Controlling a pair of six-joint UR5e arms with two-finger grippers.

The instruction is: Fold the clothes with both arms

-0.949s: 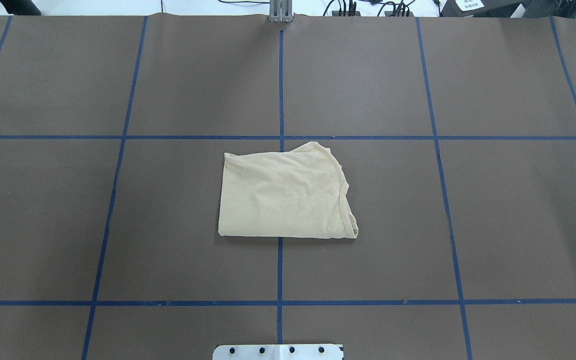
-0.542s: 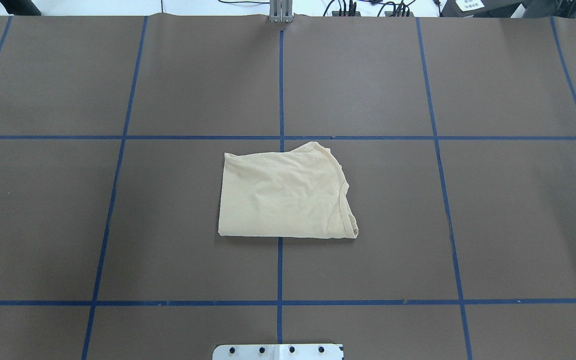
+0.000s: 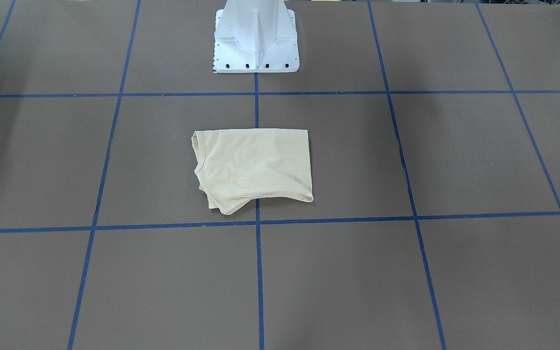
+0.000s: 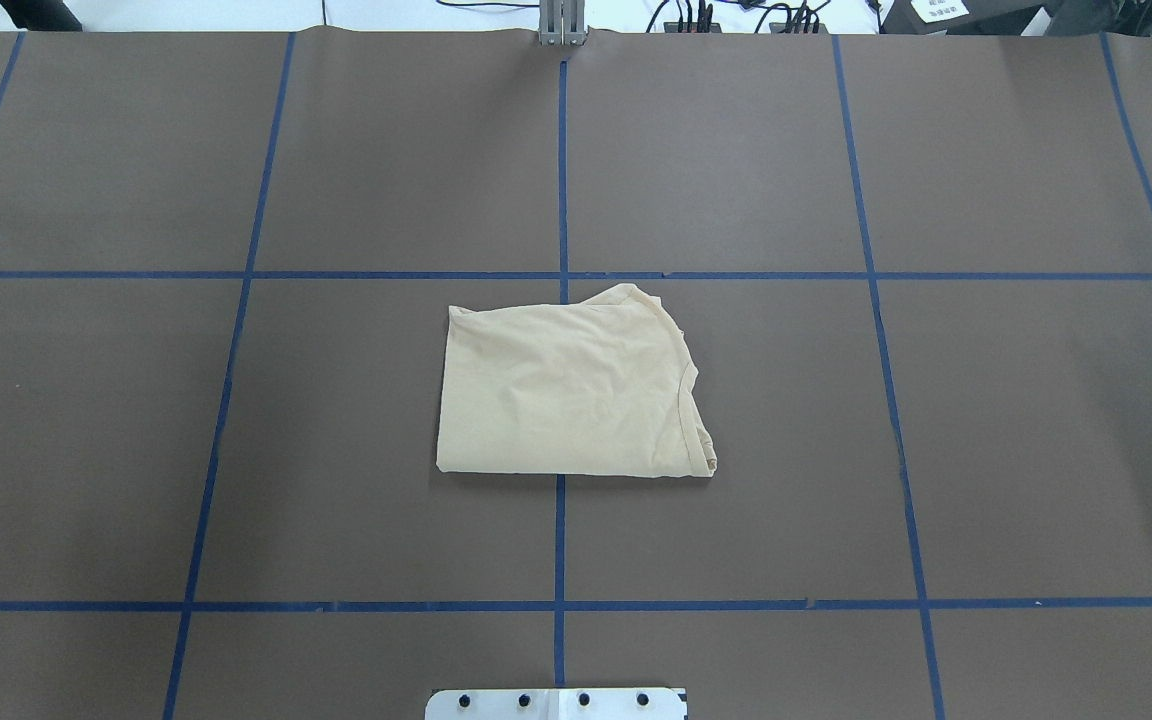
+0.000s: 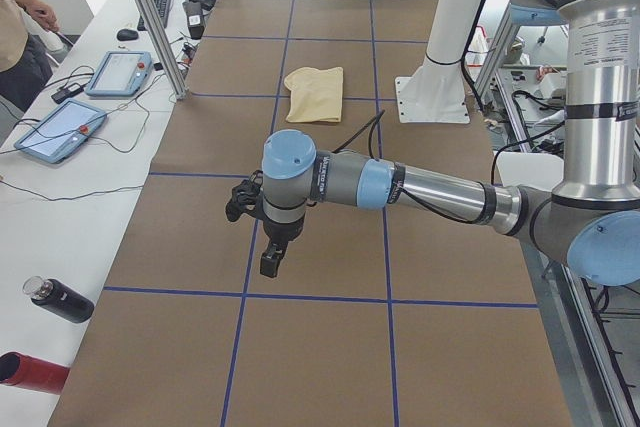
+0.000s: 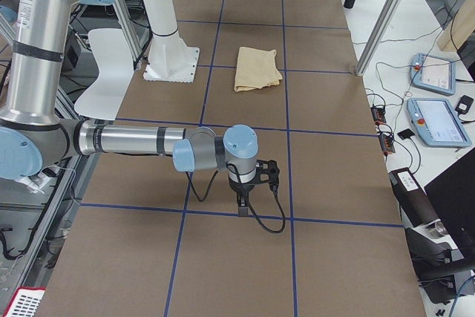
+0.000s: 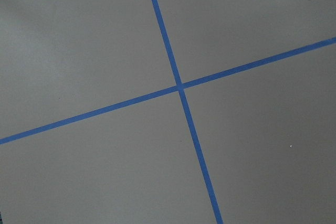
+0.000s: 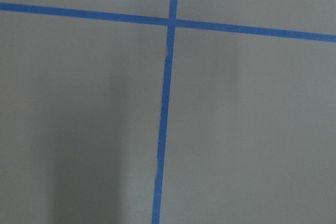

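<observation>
A brown desk (image 4: 1036, 400) gridded in blue tape carries the robot's left arm (image 5: 440, 192) and right arm (image 6: 133, 140), each stretched low over its own end, with a folded cream T-shirt (image 4: 566, 395) lying flat at the centre, just in front of the white pedestal (image 3: 255, 39). The shirt's long axis runs across the desk from one arm toward the other, collar edge to the robot's right, and it straddles the centre line, so neither arm looks clearly nearer. The left tool (image 5: 270, 260) and right tool (image 6: 242, 204) hang well apart from it, holding nothing; how far either is open cannot be told.
</observation>
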